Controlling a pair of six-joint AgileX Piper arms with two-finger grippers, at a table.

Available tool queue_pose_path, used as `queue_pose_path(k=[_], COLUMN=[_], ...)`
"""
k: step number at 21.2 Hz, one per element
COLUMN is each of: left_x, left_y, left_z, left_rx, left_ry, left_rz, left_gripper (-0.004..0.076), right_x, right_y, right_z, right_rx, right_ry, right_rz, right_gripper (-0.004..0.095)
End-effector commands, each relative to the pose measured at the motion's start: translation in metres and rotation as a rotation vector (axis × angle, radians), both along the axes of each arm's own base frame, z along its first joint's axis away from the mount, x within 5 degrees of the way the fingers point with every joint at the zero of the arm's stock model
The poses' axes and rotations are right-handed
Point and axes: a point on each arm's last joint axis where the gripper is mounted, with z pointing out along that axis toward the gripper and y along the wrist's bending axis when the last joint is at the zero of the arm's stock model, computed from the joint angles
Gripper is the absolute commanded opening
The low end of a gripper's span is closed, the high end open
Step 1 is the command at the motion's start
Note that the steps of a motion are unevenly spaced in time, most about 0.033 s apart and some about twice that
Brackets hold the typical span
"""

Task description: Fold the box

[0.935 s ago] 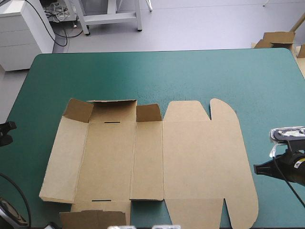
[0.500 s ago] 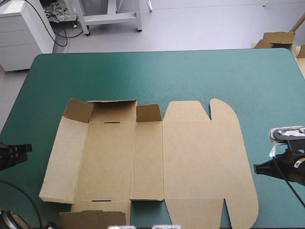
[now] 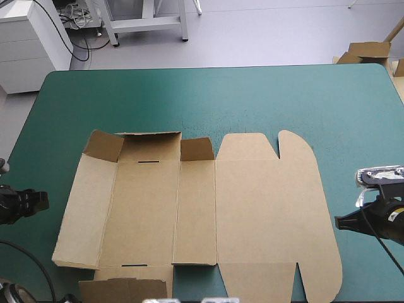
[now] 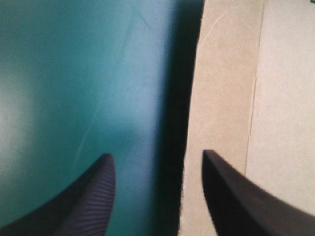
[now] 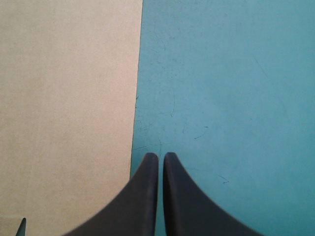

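My left tool [image 4: 157, 154] open, left edge of the box [image 3: 189, 208] still below its gap. My right tool [image 5: 161, 155] closed, empty, just beside the right edge.

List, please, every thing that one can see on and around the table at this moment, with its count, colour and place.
the box: one, brown, a cut sheet in the middle of the table, mostly flat, the flaps at its far left end raised.
table cover: one, teal-green, over the whole top.
more board: at least one piece, brown, beyond the far right corner of the table.
left gripper: one, black fingers, open, at the left edge of the box, which lies below the gap between the fingers.
right gripper: one, black fingers, shut, over the cover just beside the right edge of the box.
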Motion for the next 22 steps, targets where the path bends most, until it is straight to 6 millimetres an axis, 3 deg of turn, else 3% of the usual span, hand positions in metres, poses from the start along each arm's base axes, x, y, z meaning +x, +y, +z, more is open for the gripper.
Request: queue_pose_path(k=[1, 11, 22], left_x=[0.004, -0.017, -0.017], left_y=[-0.017, -0.039, -0.061], left_z=[0.009, -0.051, -0.067], left_rx=[-0.063, -0.2, -0.318], left_ry=[-0.01, 0.138, 0.114], left_rz=[-0.02, -0.072, -0.139], left_gripper=[0.0531, 0.0529, 0.0529], right_x=[0.003, 0.003, 0.004], right_y=[0.0, 0.0, 0.009], right_z=[0.01, 0.011, 0.011], right_rx=[-0.015, -0.015, -0.015], right_ry=[-0.079, -0.081, -0.085], right_rz=[0.009, 0.014, 0.091], right_gripper=[0.002, 0.0019, 0.002])
